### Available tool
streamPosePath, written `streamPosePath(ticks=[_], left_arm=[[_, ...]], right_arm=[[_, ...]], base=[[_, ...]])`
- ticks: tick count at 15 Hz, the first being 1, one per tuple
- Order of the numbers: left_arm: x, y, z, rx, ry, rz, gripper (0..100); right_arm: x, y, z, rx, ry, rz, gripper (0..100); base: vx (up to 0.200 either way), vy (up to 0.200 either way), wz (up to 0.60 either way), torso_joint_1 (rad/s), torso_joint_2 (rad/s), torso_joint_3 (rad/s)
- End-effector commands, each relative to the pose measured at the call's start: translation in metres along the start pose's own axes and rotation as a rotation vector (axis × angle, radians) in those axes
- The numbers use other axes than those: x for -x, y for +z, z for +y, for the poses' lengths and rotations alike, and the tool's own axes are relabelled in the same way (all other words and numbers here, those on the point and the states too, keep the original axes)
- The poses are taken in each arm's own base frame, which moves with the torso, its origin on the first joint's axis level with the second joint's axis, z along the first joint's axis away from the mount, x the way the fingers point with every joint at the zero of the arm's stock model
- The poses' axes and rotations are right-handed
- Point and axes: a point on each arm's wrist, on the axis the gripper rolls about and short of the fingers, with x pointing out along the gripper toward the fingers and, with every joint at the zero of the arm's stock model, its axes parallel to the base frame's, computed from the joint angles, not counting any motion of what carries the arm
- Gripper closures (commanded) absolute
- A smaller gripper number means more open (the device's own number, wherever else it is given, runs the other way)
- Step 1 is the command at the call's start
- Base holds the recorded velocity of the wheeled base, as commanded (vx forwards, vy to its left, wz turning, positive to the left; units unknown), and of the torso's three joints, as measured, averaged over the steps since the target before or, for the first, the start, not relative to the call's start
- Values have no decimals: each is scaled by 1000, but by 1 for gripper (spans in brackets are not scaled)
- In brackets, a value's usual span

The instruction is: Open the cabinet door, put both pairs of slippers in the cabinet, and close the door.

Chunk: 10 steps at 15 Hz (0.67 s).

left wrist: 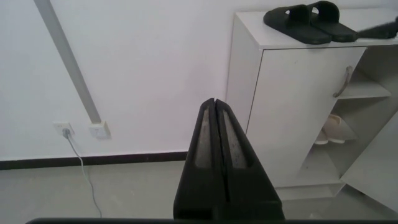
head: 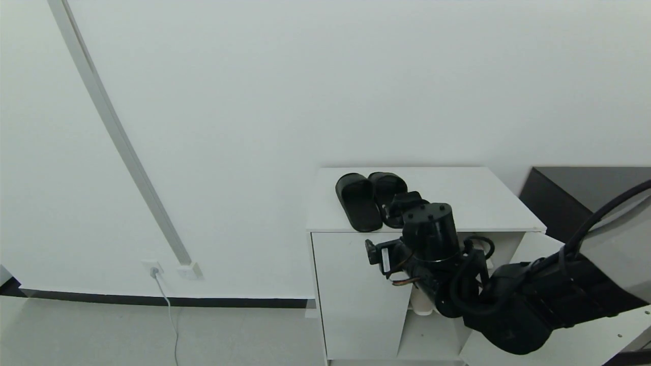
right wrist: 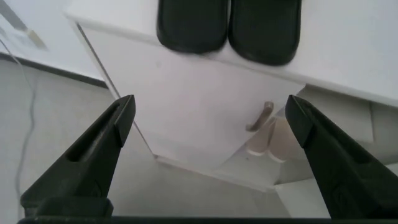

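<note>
head view: slippers (head: 371, 201) atop cabinet (head: 457, 195) (right side open)

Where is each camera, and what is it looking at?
Head view: on the robot's head, looking forward and down at the white cabinet; right arm shows, right gripper by the black slippers.
Left wrist view: on the left wrist, facing the cabinet's front; shut left gripper shows.
Right wrist view: on the right wrist, looking down over the cabinet's edge; open right gripper shows.
Shared: all see the black slippers.
</note>
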Motion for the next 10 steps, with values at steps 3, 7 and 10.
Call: streamPosePath(ticks=[3, 7, 10], left_arm=[[0, 0, 0, 3, 0, -1, 100], [0, 0, 0, 3, 0, -2, 100], [0, 0, 0, 1, 0, -1, 100]], right_arm=[[9, 28, 3, -48, 19, -75, 0], [4, 27, 6, -45, 17, -75, 0], [4, 27, 7, -45, 22, -74, 0]], base=[[133, 0, 0, -2, 2, 2], [200, 0, 0, 1, -2, 1], [133, 0, 0, 8, 5, 5]])
